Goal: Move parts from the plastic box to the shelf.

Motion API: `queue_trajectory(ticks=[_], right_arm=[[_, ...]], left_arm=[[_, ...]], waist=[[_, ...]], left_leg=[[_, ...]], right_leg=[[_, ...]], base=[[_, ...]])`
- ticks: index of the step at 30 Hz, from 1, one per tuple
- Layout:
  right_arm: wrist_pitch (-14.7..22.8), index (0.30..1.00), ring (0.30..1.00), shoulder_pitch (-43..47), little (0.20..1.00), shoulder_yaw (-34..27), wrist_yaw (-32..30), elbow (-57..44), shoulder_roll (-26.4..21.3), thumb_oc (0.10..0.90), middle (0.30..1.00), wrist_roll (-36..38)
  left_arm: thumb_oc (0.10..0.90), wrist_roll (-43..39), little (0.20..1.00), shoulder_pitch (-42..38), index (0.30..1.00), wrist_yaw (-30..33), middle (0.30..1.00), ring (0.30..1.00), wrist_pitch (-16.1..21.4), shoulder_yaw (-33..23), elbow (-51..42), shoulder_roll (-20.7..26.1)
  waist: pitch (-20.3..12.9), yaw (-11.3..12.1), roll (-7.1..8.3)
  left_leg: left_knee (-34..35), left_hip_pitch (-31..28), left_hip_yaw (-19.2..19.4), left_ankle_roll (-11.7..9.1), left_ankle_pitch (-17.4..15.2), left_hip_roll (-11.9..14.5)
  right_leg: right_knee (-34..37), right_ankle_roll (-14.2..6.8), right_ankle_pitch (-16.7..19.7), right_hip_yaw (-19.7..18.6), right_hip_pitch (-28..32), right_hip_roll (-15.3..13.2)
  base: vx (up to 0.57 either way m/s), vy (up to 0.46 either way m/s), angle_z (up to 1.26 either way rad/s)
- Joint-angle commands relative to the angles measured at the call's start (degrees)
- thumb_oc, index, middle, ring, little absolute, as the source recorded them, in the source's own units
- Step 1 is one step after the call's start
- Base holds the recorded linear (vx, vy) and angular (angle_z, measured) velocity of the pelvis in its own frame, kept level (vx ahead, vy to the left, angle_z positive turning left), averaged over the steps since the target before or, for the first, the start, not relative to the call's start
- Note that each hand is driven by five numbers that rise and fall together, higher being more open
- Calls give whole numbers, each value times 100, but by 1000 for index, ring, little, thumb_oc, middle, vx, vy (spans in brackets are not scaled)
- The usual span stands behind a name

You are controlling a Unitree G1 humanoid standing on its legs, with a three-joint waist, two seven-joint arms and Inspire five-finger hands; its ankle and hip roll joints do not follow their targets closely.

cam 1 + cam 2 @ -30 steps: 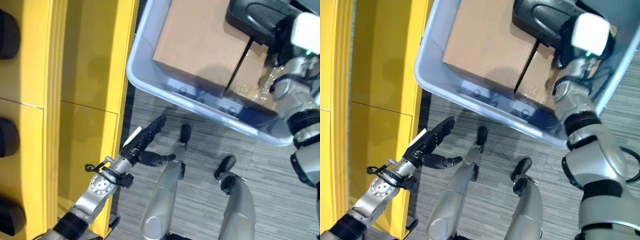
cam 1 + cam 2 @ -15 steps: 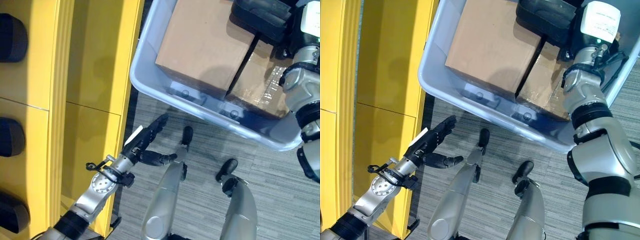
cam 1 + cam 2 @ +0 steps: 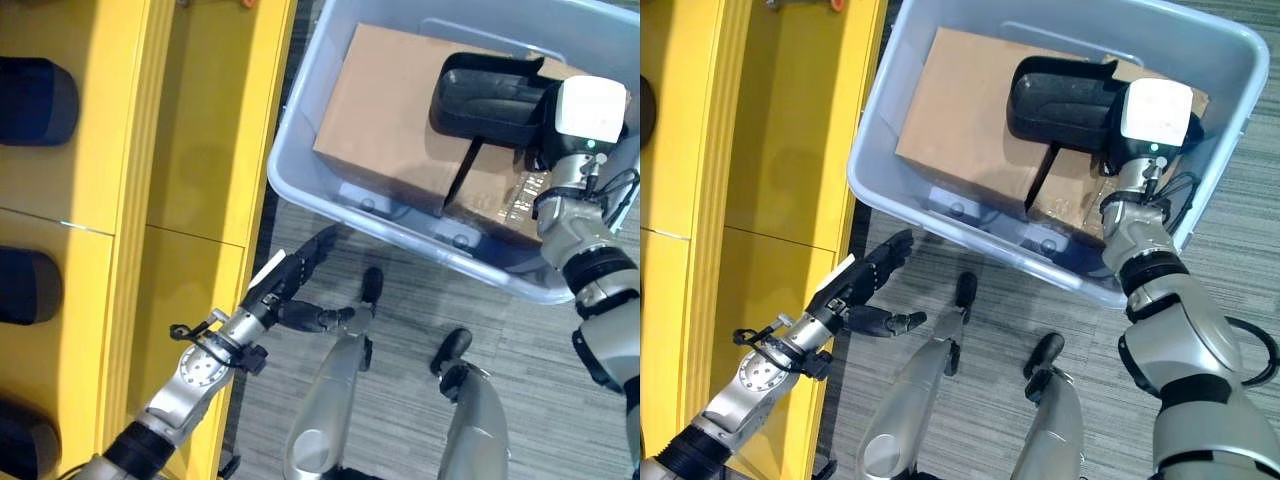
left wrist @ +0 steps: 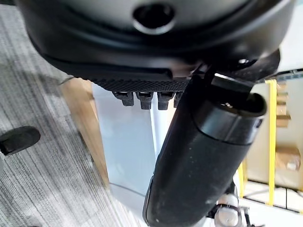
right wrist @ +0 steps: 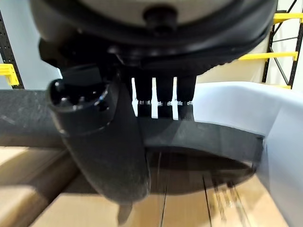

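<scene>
Both arms are silver-grey with black joint bands. The left hand [image 3: 290,283] is dark and jointed, with a white cover along one side. The right hand [image 5: 156,71] is glossy black plastic (textured rubber along its thumb), its wrist topped by a white block.

Translucent pale plastic box [image 3: 1225,110] with smooth glossy walls, matt brown cardboard cartons [image 3: 970,130] inside, matt black plastic part [image 3: 1060,95] under the right hand [image 3: 1155,115], glossy yellow painted shelf [image 3: 200,150], grey ribbed floor [image 3: 970,240]
</scene>
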State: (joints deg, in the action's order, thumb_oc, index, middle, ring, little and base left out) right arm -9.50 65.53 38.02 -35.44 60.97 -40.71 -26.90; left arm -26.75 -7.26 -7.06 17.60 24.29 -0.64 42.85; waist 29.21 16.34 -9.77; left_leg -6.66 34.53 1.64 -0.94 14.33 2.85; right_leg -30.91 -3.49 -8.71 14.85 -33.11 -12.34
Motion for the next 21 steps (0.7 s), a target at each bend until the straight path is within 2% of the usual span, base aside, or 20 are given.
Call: queue_trajectory(ticks=[1,2,6,7,12,14,16,17,18,19,21], right_arm=[[285,300,300,79,300,-18,-671,-417,-887,400,300,-177],[423,300,300,-66,300,-131,-634,-739,-958,400,300,-181],[657,300,300,-430,300,-394,-574,-1438,-1025,400,300,-151],[762,300,300,-590,300,-548,-525,-1744,-1041,400,300,-101],[988,300,300,-1560,300,-1068,-208,-3124,-945,400,300,-11],[1112,300,300,-1816,300,-1211,-66,-3387,-855,400,300,94],[1282,300,300,-2162,300,-1357,170,-3715,-744,400,300,220],[1428,300,300,-2389,300,-1444,553,-3958,-670,400,300,404],[1423,300,300,-2421,300,-1459,576,-3993,-661,400,300,400],[1468,300,300,-2701,300,-1534,986,-4332,-599,400,300,511],[1494,300,300,-2867,300,-1572,1263,-4503,-593,400,300,620]], left_arm=[[900,-223,1000,94,1000,-185,1000,1000,546,-279,-475,-174],[900,-207,1000,172,1000,-230,1000,1000,536,-361,-505,-193],[900,-173,1000,328,1000,-297,1000,1000,553,-487,-562,-229],[900,-148,1000,364,1000,-322,1000,1000,576,-558,-573,-235],[900,-102,1000,615,1000,-396,1000,1000,643,-776,-562,-348],[900,-39,1000,670,1000,-371,1000,1000,635,-827,-570,-396],[900,3,1000,732,1000,-361,1000,1000,666,-897,-499,-434],[900,80,1000,780,1000,-287,1000,1000,716,-948,-474,-448],[900,81,1000,785,1000,-287,1000,1000,709,-953,-473,-447],[900,168,1000,857,1000,-266,1000,1000,708,-1060,-465,-465],[900,261,1000,910,1000,-243,1000,1000,760,-1126,-443,-467]], waist=[[58,-89,57],[58,-121,124],[58,-189,231],[58,-200,261],[58,-338,425],[58,-378,469],[28,-431,526],[-67,-463,570],[-75,-464,573],[-215,-498,632],[-310,-523,662]], left_leg=[[-113,-591,225,111,-1165,-249],[-111,-759,242,107,-1204,-238],[-91,-1085,271,98,-1276,-207],[-61,-1123,313,127,-1182,-158],[113,-1743,345,69,-1226,-93],[187,-1971,334,50,-1230,-70],[315,-2244,345,13,-1205,-22],[425,-2368,345,-16,-1178,12],[437,-2383,344,-18,-1173,15],[571,-2528,339,-53,-1126,52],[652,-2592,336,-70,-1081,82]], right_leg=[[139,50,-184,206,396,404],[227,44,-182,198,590,403],[369,29,-180,165,919,397],[493,78,-44,222,985,424],[1015,51,66,162,1696,447],[1173,44,91,141,1952,450],[1388,42,132,123,2269,461],[1539,34,162,127,2427,467],[1556,34,167,128,2446,470],[1727,23,200,127,2639,483],[1839,22,247,128,2732,502]], base=[[-10,-27,-9],[1,-27,-12],[-20,-23,-8],[-76,-32,-12],[-25,-40,-12],[4,-36,-17],[33,-36,-5],[0,0,0],[47,-37,-6],[55,-29,-7],[25,-15,-3]])
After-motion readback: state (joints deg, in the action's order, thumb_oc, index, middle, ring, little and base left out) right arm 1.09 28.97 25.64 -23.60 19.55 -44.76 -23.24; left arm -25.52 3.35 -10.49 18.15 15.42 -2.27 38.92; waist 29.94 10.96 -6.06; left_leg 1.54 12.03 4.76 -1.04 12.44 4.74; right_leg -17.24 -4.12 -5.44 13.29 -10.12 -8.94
